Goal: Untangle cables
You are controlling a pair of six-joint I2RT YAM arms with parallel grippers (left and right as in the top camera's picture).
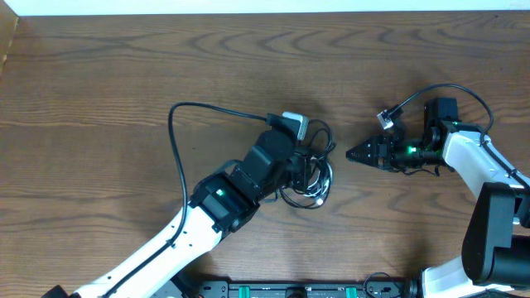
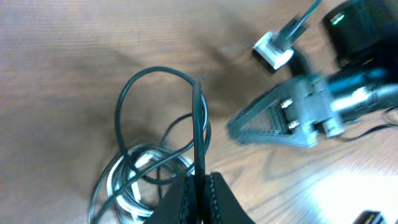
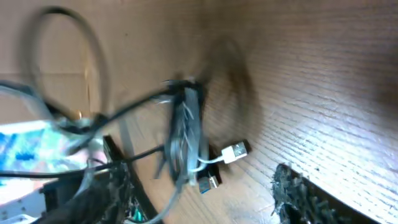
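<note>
The cables hang in a small tangled bundle from my left gripper, above mid-table: black cords, with a white cord coiled among them. My left arm's own black camera cord loops far out to the left, and its grey wrist camera sits above the bundle. My left gripper is shut on a black cord that rises from its jaws; in the overhead view it is at the bundle. My right gripper is open and empty, just right of the bundle. Its wrist view shows the bundle beyond the fingers, with a white USB plug and a blue-tipped plug.
A black cord with a white end arcs over the right arm; it also shows in the left wrist view. The left arm crosses the front left. The table's far edge runs along the top.
</note>
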